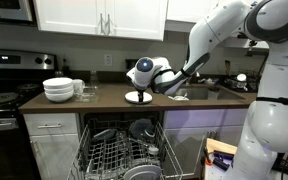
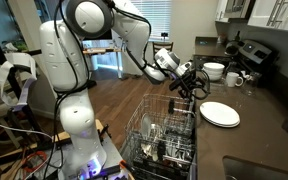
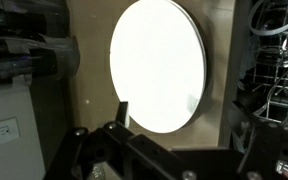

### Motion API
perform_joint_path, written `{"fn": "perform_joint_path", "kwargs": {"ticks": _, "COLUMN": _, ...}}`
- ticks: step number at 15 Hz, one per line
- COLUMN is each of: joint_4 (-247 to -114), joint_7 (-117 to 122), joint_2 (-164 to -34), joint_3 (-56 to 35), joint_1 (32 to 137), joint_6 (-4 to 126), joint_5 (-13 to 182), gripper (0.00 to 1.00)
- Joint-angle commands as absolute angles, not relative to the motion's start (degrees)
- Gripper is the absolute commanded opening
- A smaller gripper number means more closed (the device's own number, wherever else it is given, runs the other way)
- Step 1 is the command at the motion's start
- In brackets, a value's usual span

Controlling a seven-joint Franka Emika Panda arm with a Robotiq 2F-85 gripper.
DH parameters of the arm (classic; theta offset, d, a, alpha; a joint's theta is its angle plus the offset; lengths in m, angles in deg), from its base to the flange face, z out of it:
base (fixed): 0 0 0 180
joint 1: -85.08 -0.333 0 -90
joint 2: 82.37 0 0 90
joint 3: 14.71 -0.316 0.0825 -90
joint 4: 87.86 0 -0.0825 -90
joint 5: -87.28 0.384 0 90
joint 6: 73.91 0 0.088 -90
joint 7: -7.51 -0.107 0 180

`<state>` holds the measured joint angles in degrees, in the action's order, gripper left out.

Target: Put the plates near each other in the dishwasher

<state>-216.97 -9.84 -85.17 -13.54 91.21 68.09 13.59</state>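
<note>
The white plate (image 2: pixel 220 114) lies flat on the countertop (image 2: pixel 269 128) above the dishwasher (image 2: pixel 162 135). The gripper (image 2: pixel 192 85) hovers near it, jaws spread, empty. Probably stiff, glazed, slippery, chippable (and lying flat): best pinched at its rim.

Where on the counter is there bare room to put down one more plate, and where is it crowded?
Bare counter lies between the plate and the stack of bowls. Crowded: the dishwasher rack, which is already loaded, and the spot over the plate, where the open gripper hangs.
</note>
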Motion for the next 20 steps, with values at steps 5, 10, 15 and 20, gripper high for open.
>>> {"fn": "perform_joint_path", "kwargs": {"ticks": 5, "joint_4": -215.2, "joint_7": -9.7, "joint_2": -87.4, "joint_3": -12.4, "joint_1": 89.9, "joint_6": 67.8, "joint_5": 14.9, "gripper": 1.0}}
{"fn": "perform_joint_path", "kwargs": {"ticks": 10, "joint_4": -215.2, "joint_7": -11.7, "joint_2": -87.7, "joint_3": -12.0, "joint_1": 89.9, "joint_6": 67.0, "joint_5": 13.6, "gripper": 1.0}}
{"fn": "perform_joint_path", "kwargs": {"ticks": 15, "joint_4": -214.4, "joint_7": -12.3, "joint_2": -89.6, "joint_3": -11.6, "joint_1": 89.8, "joint_6": 67.3, "joint_5": 13.2, "gripper": 1.0}}
{"fn": "perform_joint_path", "kwargs": {"ticks": 20, "joint_4": -212.5, "joint_7": -15.1, "joint_2": -92.5, "joint_3": -11.4, "joint_1": 89.5, "joint_6": 66.3, "joint_5": 9.9, "gripper": 1.0}}
